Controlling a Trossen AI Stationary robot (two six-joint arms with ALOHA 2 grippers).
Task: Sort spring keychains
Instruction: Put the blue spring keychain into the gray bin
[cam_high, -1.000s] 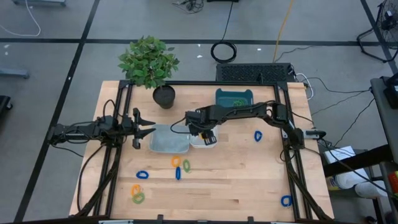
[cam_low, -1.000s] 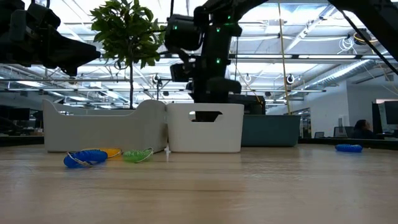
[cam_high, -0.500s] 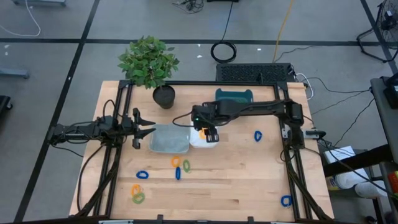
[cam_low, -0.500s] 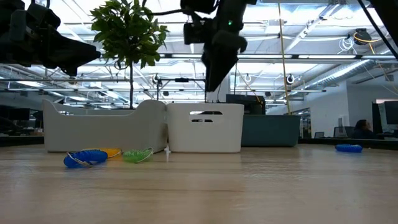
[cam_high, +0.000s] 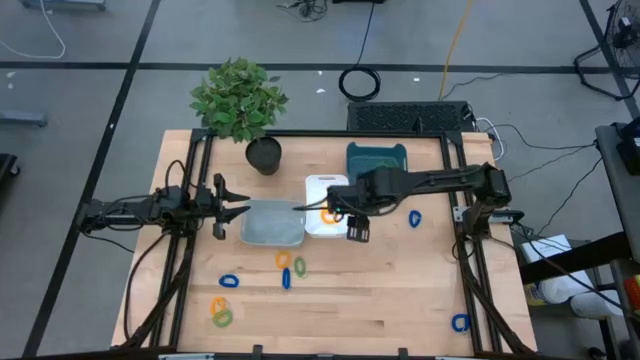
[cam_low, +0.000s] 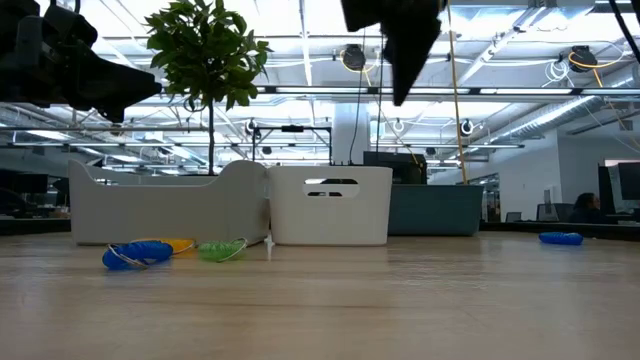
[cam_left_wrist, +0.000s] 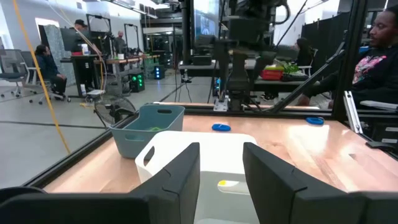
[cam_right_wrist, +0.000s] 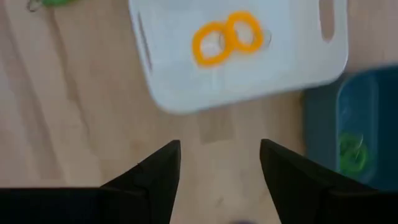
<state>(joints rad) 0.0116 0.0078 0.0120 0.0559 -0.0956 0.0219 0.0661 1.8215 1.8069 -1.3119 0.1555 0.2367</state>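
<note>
Several spring keychains lie loose on the table: blue ones (cam_high: 413, 217) (cam_high: 459, 322) (cam_high: 230, 281) (cam_high: 286, 278), orange ones (cam_high: 283, 260) (cam_high: 218, 303) and green ones (cam_high: 299, 266) (cam_high: 222, 318). Two orange keychains (cam_right_wrist: 227, 37) lie flat in the white tray (cam_high: 322, 186), and a green one (cam_right_wrist: 351, 152) lies in the teal tray (cam_high: 378, 160). My right gripper (cam_high: 358, 228) hangs open high above the table, just right of the white tray, pointing steeply down with nothing between its fingers (cam_right_wrist: 158, 177). My left gripper (cam_high: 235, 210) waits open and level at the table's left, beside the grey tray (cam_high: 272, 222).
A potted plant (cam_high: 242, 105) stands at the far left corner. The three trays sit in a row at the table's middle and far side. A black frame (cam_high: 460, 215) borders the table. Loose keychains lie on the wood between the trays and the near edge. People sit beyond the table (cam_left_wrist: 382, 50).
My right gripper has risen out of the white tray and gone toward the table's right and near edges, rolling about its own axis as it went. The orange keychains stay lying in the white tray.
</note>
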